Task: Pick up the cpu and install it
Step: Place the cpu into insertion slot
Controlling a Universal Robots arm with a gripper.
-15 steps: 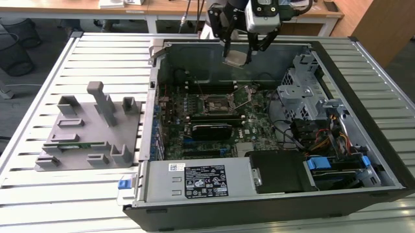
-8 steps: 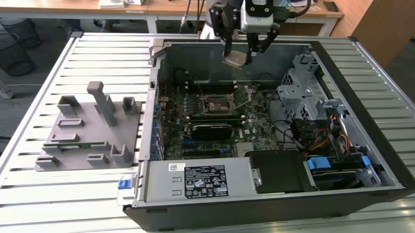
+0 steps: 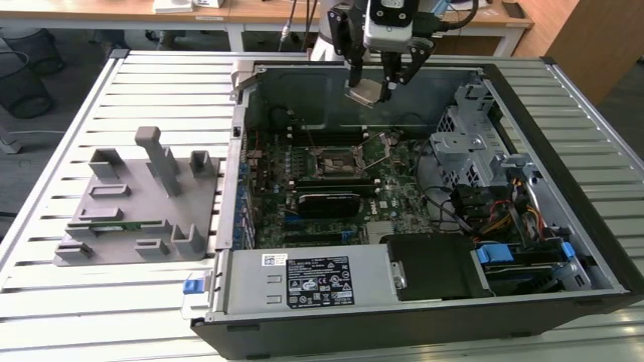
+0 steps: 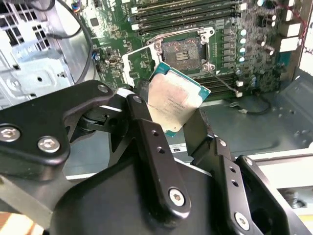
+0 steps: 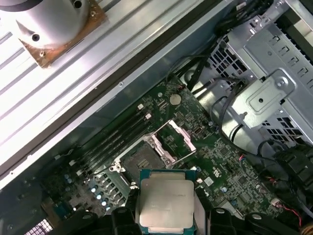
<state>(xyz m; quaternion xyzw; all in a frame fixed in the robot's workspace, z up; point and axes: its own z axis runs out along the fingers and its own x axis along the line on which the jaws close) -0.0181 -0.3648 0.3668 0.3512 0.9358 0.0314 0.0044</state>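
My gripper (image 3: 381, 84) hangs over the far side of the open computer case (image 3: 563, 249), shut on the cpu (image 3: 366, 93), a flat square chip with a silvery top. The second wrist view has the cpu (image 4: 172, 102) clamped by its edges between the two black fingers (image 4: 146, 142), tilted, above the board. It lies flat between the fingers in the first wrist view too, cpu (image 5: 165, 201). The empty socket (image 3: 337, 161) on the green motherboard sits lower and nearer, with its metal frame lifted open; the socket (image 4: 182, 50) and socket (image 5: 141, 160) show in both wrist views.
A grey fixture (image 3: 141, 204) stands on the slatted table at the exterior view's left, a green memory stick (image 3: 111, 225) lying in it. Inside the case are a metal drive cage (image 3: 468, 136), cables (image 3: 493, 211), a power supply (image 3: 307, 279) and a black heatsink block (image 3: 327, 202).
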